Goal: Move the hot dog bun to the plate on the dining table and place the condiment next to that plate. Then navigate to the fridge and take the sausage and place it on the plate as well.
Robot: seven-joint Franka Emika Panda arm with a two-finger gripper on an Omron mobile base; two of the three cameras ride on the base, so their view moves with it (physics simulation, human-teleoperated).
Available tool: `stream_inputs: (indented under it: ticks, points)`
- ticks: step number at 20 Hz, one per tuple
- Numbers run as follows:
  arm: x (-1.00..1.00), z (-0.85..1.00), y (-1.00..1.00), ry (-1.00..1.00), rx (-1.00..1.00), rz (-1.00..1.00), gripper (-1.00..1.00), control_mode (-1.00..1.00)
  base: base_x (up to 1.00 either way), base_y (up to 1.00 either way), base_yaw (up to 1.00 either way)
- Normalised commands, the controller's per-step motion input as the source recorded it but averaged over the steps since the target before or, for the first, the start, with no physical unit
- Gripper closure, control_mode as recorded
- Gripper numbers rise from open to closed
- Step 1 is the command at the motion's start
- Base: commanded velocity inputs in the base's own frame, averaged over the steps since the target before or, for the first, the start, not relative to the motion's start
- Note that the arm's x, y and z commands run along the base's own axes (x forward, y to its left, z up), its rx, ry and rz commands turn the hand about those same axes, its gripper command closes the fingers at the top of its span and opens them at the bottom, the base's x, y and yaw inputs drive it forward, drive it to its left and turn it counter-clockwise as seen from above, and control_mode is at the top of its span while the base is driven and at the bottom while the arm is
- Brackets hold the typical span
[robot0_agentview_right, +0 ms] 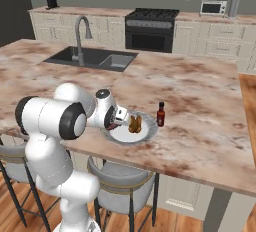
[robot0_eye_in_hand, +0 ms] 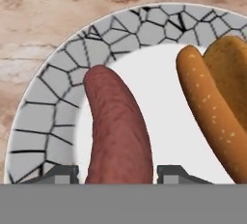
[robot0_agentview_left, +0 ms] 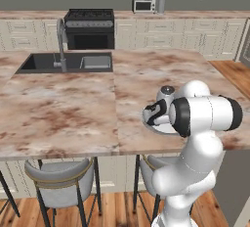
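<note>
hovering low over the plate on the marbled worktop, the gripper held the dark red sausage between part-open jaws, one tip either side of it. the hot dog bun already lay on the plate just beside it, and the condiment stood upright next to the rim. the last step, setting down the sausage, looked nearly done; the next move likely called for widening the jaws and lifting clear without nudging the bun.
</note>
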Motion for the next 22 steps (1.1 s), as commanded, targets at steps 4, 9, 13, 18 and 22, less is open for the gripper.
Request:
stream_inputs:
  ticks: [4,9,13,18,22]
  points:
    - [0.01,-0.3,-0.08,0.0,0.0,0.0,1.0,-1.0,0.0,0.0,0.0]
    - [-0.17,-0.07,0.0,-0.02,0.0,0.0,-1.0,-1.0,0.0,0.0,0.0]
    - [-0.24,0.57,0.0,-0.06,0.0,0.0,-1.0,-1.0,0.0,0.0,0.0]
    - [-0.11,0.96,0.04,-0.03,-0.01,0.0,-1.0,-1.0,0.0,0.0,0.0]
    - [-0.71,1.0,0.02,-0.02,0.0,0.0,-1.0,-1.0,0.0,0.0,0.0]
